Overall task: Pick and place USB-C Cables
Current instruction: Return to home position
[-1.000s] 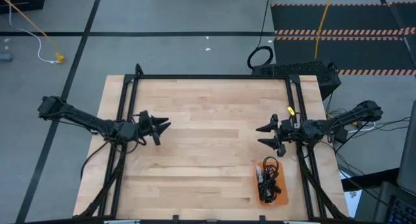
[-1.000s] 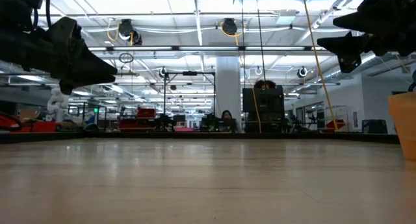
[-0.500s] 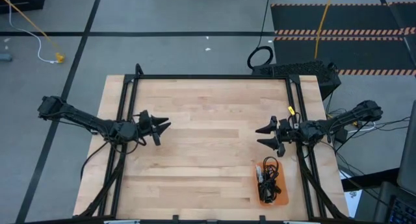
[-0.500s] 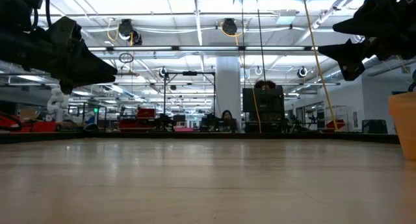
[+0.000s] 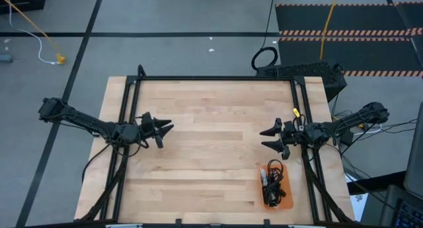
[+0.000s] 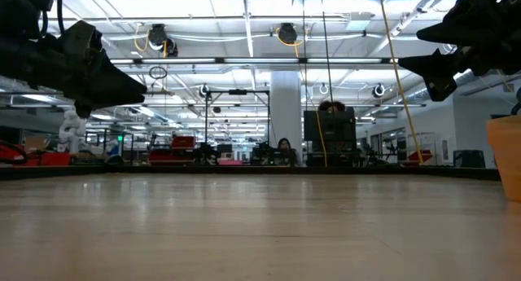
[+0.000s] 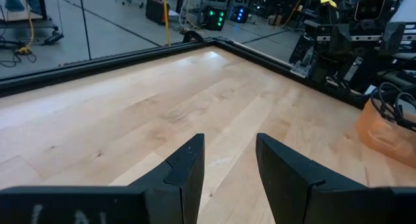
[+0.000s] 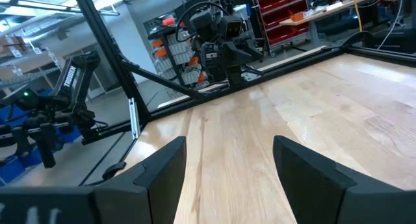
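The USB-C cables [image 5: 273, 178] lie bundled in an orange tray [image 5: 287, 200] near the table's right near corner; most are black and one is pale. The left wrist view shows the same tray [image 7: 380, 134] with black cable loops [image 7: 392, 102] rising over its rim. My left gripper [image 5: 168, 129] hovers open over the table's left half, pointing right [image 7: 227, 143]. My right gripper [image 5: 263, 138] hovers open over the right half, pointing left, just far of the tray [image 8: 227, 143]. In the low view both grippers [image 6: 140, 84] [image 6: 411, 49] are well above the wood.
Black frame rails [image 5: 215, 78] run along the table's far, left and right sides. A black cable ring [image 5: 264, 58] and a yellow cord [image 5: 327, 23] lie on the floor beyond the far edge. Bare wood [image 5: 211, 142] stretches between the two grippers.
My right gripper has sunk slightly toward the table in the low view, then held still. The left arm and the cables have not moved.
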Controlling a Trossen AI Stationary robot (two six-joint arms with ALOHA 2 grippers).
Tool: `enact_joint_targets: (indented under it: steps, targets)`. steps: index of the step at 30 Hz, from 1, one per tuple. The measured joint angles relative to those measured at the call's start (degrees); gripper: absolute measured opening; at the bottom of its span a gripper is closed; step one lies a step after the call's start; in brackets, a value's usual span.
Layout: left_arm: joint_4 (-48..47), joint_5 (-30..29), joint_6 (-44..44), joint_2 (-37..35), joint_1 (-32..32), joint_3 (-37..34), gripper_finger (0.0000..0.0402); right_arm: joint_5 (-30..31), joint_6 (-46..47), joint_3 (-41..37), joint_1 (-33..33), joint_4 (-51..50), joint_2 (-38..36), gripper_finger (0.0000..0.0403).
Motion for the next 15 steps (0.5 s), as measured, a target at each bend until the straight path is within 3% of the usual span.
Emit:
enact_joint_targets:
  steps: [15]
  targets:
    - [0.0, 0.0, 0.0, 0.0, 0.0, 0.0, 0.0141, 0.0, 0.0, 0.0, 0.0, 0.0, 0.0, 0.0224]
